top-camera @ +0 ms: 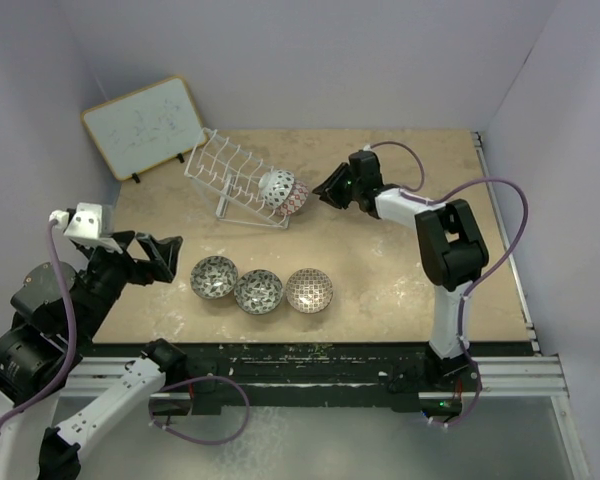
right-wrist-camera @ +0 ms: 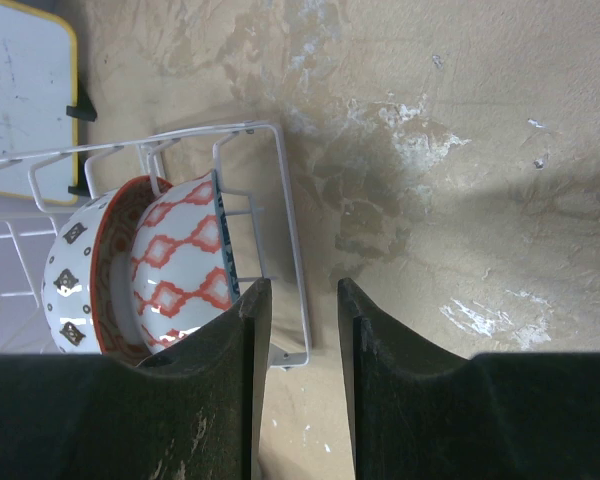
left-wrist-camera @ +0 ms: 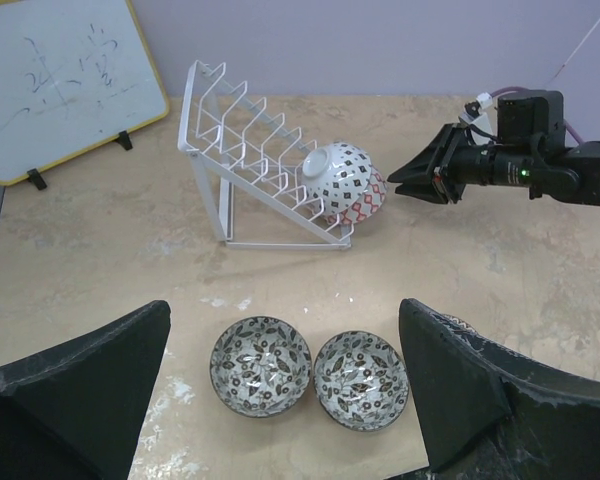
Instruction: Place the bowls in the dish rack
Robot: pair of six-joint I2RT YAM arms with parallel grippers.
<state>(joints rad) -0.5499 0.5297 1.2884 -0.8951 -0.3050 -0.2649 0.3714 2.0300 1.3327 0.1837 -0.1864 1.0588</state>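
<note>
My left gripper (top-camera: 168, 258) hangs over the near left part of the table (top-camera: 400, 270), its fingers (left-wrist-camera: 80, 400) spread wide with nothing between them. Behind it, in the far left corner, a wood-framed whiteboard (top-camera: 143, 127) leans on its feet. To its right the dish rack (top-camera: 225, 170) sits on the table, its white wire grid sloping down to the right. In front of the rack three bowls lie in a row, mouths up and close together: a grey-black bowl (top-camera: 214, 277), a second grey-black bowl (top-camera: 259, 291) just beside it, and a paler brownish bowl (top-camera: 309, 290) at the right end. Two more bowls stand on edge at the low right end of the rack, nested one against the other: a white bowl with dark diamonds (top-camera: 276, 185) and, outermost, a red-lattice bowl (top-camera: 297, 198). My right gripper (top-camera: 325, 187) points at that bowl from just beside it; its fingers (right-wrist-camera: 400, 400) stand a little apart, bare table showing through the gap, gripping nothing. Whether a fingertip touches the bowl I cannot tell.
</note>
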